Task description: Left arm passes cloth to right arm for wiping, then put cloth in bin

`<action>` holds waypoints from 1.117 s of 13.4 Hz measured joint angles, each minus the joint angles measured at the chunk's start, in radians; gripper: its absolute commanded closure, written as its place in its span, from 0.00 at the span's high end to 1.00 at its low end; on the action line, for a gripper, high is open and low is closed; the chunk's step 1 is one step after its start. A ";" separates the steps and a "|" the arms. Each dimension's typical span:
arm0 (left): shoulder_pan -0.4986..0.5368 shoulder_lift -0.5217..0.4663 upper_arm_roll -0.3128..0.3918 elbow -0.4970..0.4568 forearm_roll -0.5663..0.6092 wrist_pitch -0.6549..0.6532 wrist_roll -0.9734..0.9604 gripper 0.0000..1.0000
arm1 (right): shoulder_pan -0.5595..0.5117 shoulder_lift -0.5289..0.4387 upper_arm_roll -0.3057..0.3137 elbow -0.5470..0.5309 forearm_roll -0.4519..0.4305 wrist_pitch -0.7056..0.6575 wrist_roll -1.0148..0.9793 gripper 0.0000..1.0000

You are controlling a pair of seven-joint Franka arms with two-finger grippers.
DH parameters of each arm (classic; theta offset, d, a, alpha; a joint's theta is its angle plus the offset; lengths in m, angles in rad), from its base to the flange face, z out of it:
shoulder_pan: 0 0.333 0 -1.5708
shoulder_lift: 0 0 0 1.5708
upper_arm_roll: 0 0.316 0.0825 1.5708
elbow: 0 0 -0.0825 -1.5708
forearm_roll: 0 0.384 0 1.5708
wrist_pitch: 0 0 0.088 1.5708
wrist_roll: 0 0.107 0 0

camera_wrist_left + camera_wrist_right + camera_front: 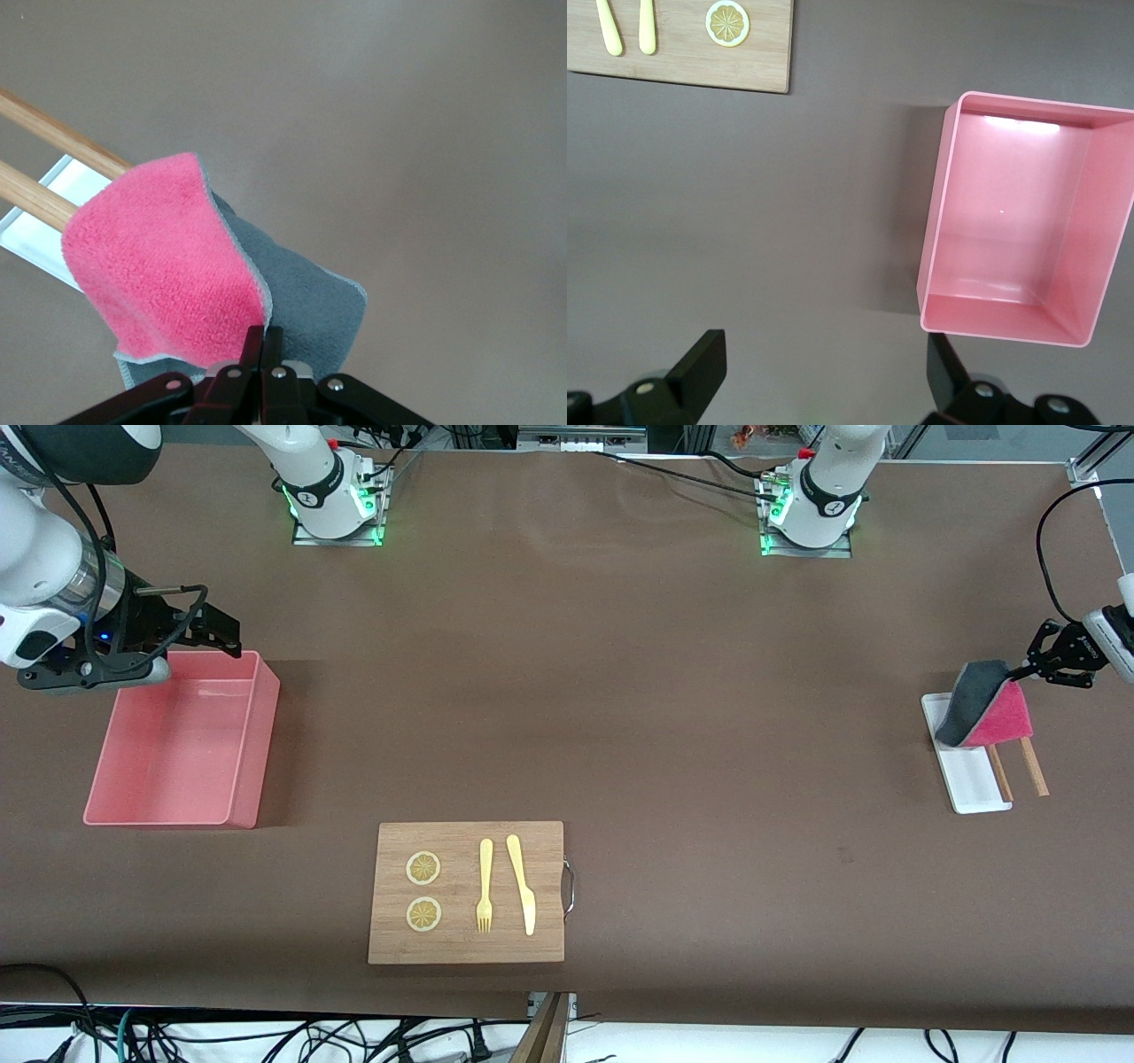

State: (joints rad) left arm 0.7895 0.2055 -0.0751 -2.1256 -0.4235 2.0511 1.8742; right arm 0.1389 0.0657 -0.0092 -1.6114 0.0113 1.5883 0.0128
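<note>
The cloth, magenta-pink on one face and dark grey on the other, hangs folded from my left gripper at the left arm's end of the table. The gripper is shut on the cloth's upper edge. In the left wrist view the cloth droops from the pinched fingertips of the left gripper and covers the ends of two wooden sticks. My right gripper waits open over the farther rim of the pink bin. In the right wrist view the right gripper holds nothing and the bin is empty.
A small flat white tray lies under the cloth, with the two wooden sticks beside it. A wooden cutting board near the front edge carries two lemon slices, a yellow fork and a knife.
</note>
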 measured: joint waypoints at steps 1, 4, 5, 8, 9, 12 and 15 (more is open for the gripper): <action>0.000 -0.001 -0.001 0.006 0.000 -0.008 0.000 0.00 | 0.000 0.000 0.000 0.000 0.000 0.000 0.000 1.00; 0.000 -0.002 -0.003 0.029 0.000 -0.031 0.000 0.00 | 0.000 0.000 0.000 0.000 0.000 0.000 0.000 1.00; 0.000 -0.003 -0.004 0.042 0.000 -0.049 0.000 0.00 | 0.000 0.000 0.000 0.000 0.000 0.000 0.000 1.00; -0.011 -0.011 -0.011 0.137 0.014 -0.155 -0.029 0.00 | 0.000 0.000 0.000 0.000 0.000 0.000 0.000 1.00; -0.022 -0.017 -0.022 0.187 0.046 -0.215 -0.081 0.00 | 0.000 0.000 0.000 0.000 0.000 0.000 0.000 1.00; -0.051 -0.032 -0.129 0.344 0.135 -0.400 -0.346 0.00 | 0.000 0.000 0.000 0.001 0.000 0.000 0.000 1.00; -0.065 -0.036 -0.280 0.465 0.190 -0.512 -0.625 0.00 | 0.000 0.000 0.001 0.001 0.000 0.000 0.000 1.00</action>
State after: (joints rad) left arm 0.7248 0.1698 -0.3550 -1.6610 -0.2334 1.5390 1.2489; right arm 0.1390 0.0657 -0.0080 -1.6104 0.0114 1.5885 0.0128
